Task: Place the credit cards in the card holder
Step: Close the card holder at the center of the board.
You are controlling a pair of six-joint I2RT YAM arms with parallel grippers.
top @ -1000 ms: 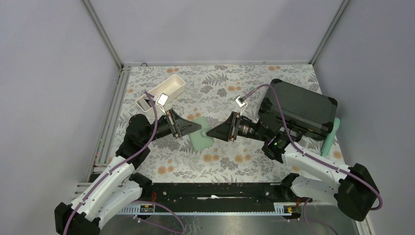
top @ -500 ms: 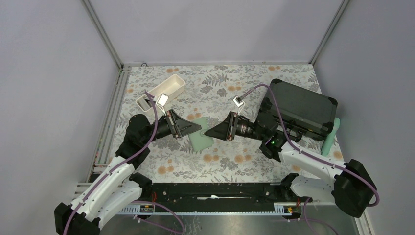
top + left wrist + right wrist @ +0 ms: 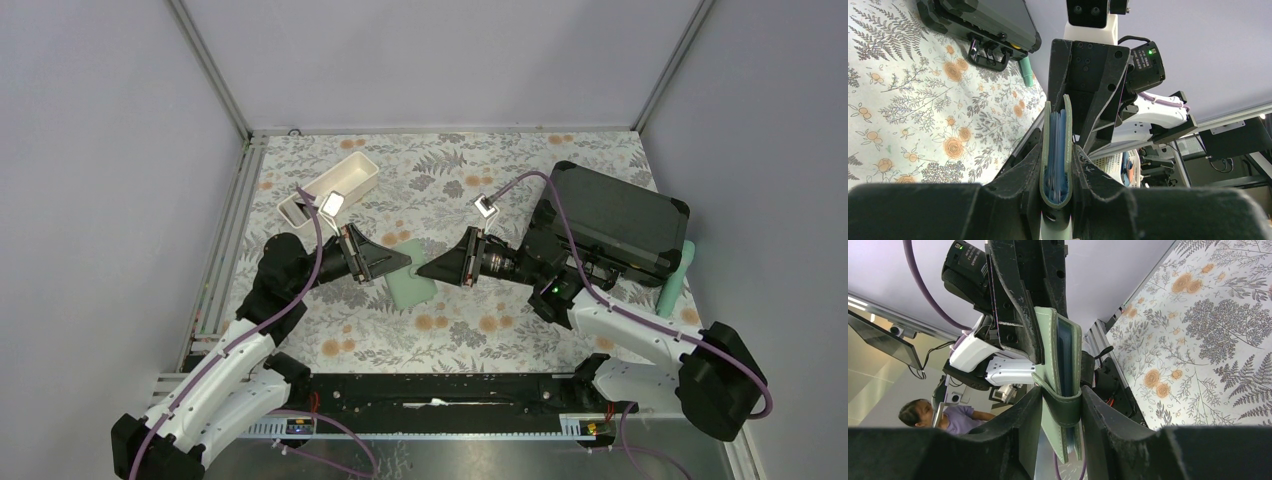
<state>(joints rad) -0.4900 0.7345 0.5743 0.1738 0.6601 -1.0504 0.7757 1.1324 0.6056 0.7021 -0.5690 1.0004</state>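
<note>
The sage-green card holder is folded shut and held off the table, mid-table, between both grippers. My left gripper is shut on its spine end; in the left wrist view the holder stands edge-on between the fingers, with pale blue pockets inside. My right gripper is shut on the opposite end, over the dark green strap of the holder. No credit card shows loose anywhere; I cannot tell whether any sits inside the pockets.
A large black hard case lies at the right, with a teal handle-like object beside it. A white oblong tray stands at the back left. A metal rail runs along the table's left edge.
My right gripper has edged slightly left toward the left gripper, still holding the card holder. The left arm has not visibly moved.
</note>
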